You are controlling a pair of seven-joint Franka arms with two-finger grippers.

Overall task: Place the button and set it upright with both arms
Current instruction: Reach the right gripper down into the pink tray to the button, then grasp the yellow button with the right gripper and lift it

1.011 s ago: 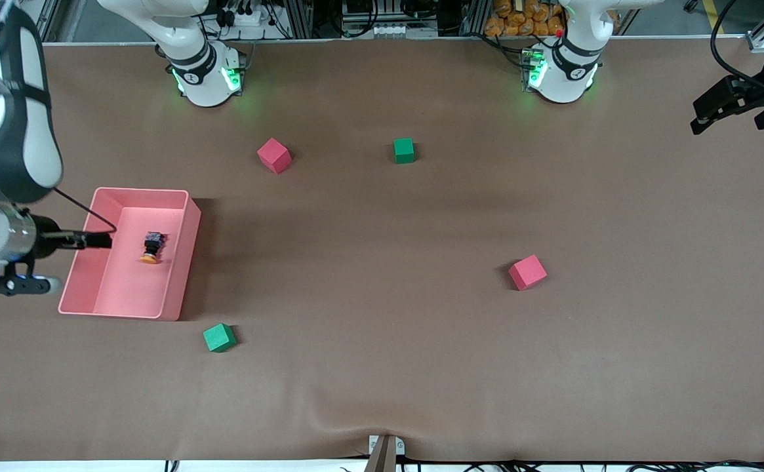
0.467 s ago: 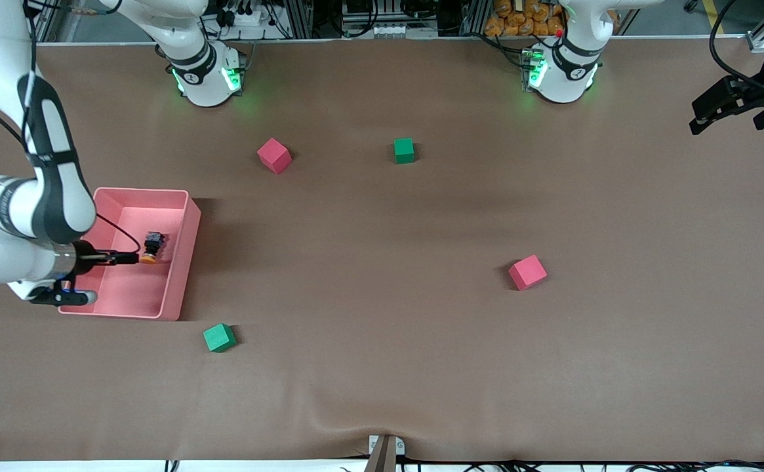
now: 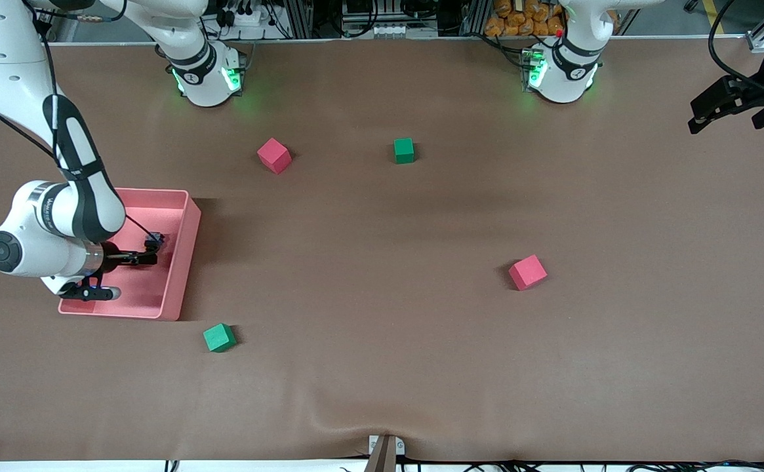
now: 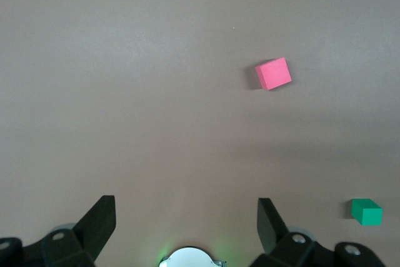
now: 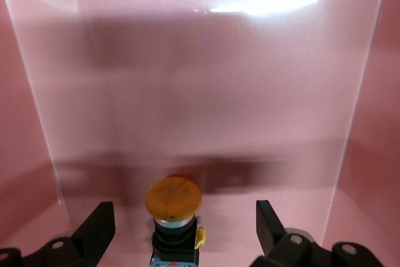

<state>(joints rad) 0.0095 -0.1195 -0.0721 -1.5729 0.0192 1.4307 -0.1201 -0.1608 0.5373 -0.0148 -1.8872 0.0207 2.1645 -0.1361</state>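
Note:
The button (image 5: 174,207) lies on its side on the floor of the pink bin (image 3: 188,229), its round orange cap pointing toward the wrist camera. In the front view only its dark base (image 3: 154,240) shows; the cap is hidden under the hand. My right gripper (image 3: 143,257) reaches into the bin and is open, with the button between its fingers (image 5: 94,229) and not touching them; it also shows in the right wrist view (image 5: 183,217). My left gripper (image 3: 716,110) waits open and empty in the air at the left arm's end of the table, and shows in the left wrist view (image 4: 185,217).
A red cube (image 3: 274,155) and a green cube (image 3: 404,150) lie near the arm bases. Another red cube (image 3: 527,272) lies mid-table toward the left arm's end. A green cube (image 3: 219,337) lies just nearer the front camera than the bin. The left wrist view shows a red cube (image 4: 273,73) and a green cube (image 4: 366,211).
My right arm has swung in over the bin and its gripper has come down into the bin to the button, now straddling it. The left arm has stayed put.

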